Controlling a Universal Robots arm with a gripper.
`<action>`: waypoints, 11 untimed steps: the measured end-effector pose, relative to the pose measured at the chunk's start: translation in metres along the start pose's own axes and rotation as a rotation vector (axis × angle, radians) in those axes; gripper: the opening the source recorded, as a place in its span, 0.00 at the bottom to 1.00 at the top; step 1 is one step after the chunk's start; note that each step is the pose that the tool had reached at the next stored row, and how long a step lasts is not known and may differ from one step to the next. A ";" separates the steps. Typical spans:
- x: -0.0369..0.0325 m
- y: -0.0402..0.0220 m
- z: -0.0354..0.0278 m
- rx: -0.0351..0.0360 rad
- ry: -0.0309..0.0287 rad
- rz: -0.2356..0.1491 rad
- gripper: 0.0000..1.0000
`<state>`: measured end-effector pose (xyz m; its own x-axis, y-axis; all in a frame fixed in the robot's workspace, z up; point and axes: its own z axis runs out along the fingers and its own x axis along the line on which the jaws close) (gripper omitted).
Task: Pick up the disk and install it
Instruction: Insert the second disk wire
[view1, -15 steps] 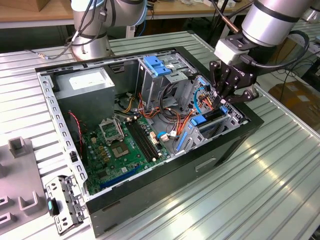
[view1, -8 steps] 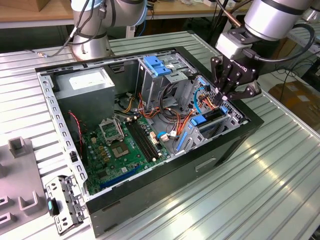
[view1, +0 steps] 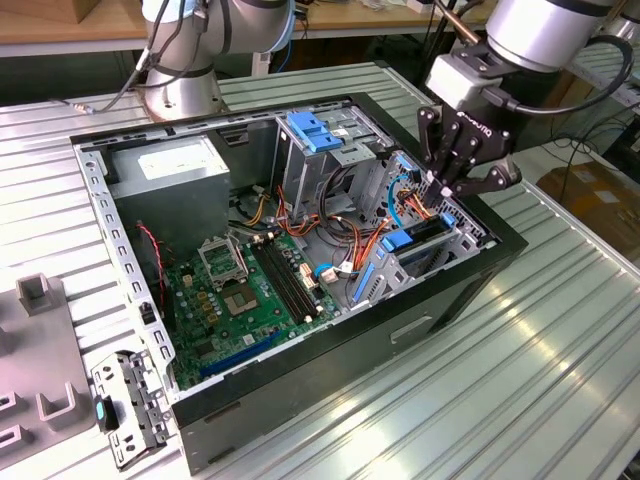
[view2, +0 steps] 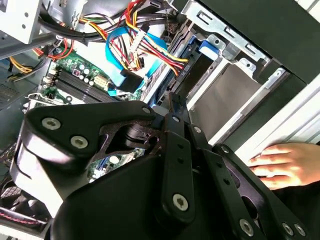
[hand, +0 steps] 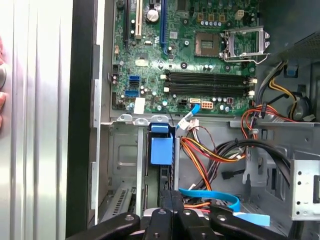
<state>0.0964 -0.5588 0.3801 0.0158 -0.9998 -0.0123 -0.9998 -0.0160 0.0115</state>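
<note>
The disk (view1: 425, 232) stands on edge in the drive cage at the case's (view1: 400, 330) front corner, a blue tab at its end. The gripper (view1: 440, 188) hangs just above it, fingers closed together with nothing between them. The case lies open on a ribbed metal surface (view1: 540, 380), where a person's hand (view2: 280, 162) rests beside the case. Behind the case stands a wooden bench (view1: 60, 25). The white sticker on the power supply (view1: 170, 175) is too small to read.
</note>
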 end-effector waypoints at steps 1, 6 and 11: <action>-0.0008 0.0000 -0.0023 -0.0001 0.0001 0.000 0.11; -0.0085 -0.0001 -0.0049 -0.0022 0.0024 0.000 0.11; -0.0267 -0.0003 -0.0120 -0.0071 0.0212 0.000 0.11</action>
<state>0.0964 -0.5323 0.3924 0.0166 -0.9998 0.0090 -0.9997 -0.0164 0.0186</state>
